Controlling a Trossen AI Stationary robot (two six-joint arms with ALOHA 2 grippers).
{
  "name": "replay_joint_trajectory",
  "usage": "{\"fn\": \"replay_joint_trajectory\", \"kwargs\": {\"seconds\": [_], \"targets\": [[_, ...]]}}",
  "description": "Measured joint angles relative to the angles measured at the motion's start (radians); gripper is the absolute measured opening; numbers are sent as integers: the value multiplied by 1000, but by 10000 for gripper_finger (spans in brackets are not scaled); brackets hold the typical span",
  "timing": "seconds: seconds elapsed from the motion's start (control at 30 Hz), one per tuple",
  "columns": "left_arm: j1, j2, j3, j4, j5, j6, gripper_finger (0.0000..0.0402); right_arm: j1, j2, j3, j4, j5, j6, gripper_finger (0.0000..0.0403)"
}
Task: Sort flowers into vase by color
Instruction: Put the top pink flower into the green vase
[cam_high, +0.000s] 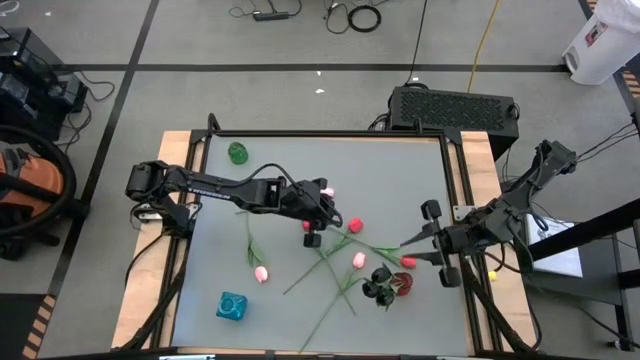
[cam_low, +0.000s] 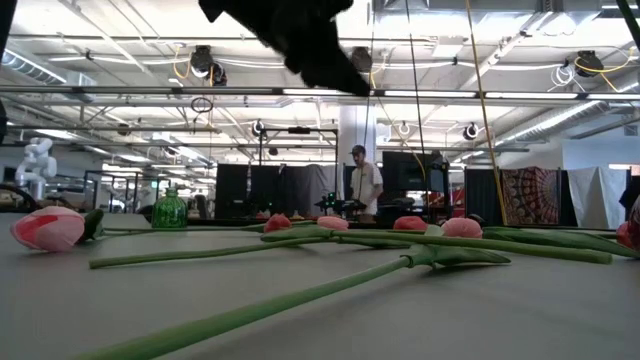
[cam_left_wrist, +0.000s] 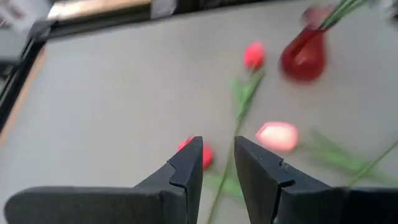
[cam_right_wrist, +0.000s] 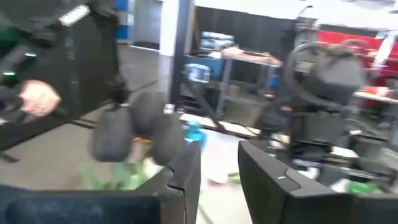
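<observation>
Take the small red glass vase (cam_high: 404, 284) as your mark. Around it you meet a tangle: black-headed tulips (cam_high: 378, 285) touch it on the side toward the left arm, and thin green stems (cam_high: 325, 262) with pink and red heads fan out farther that way. The left gripper (cam_high: 313, 232) hangs over that far edge of the tangle. Beyond the stems, bare grey tabletop (cam_high: 400, 180) lies between the red vase and the green glass vase (cam_high: 238, 152). The blue glass vase (cam_high: 232, 305) stands well apart, with open mat around it.
</observation>
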Motion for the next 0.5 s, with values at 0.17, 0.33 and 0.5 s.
{"fn": "replay_joint_trajectory", "kwargs": {"seconds": [0.17,0.33,0.5], "targets": [[0,0,0,-155,-76,-1,100,0,0,0,-8,65,-12,98],[0,0,0,-282,-154,-27,100,0,0,0,-23,64,-11,98],[6,0,0,-352,-284,-54,100,0,0,0,-47,64,-11,98]]}}
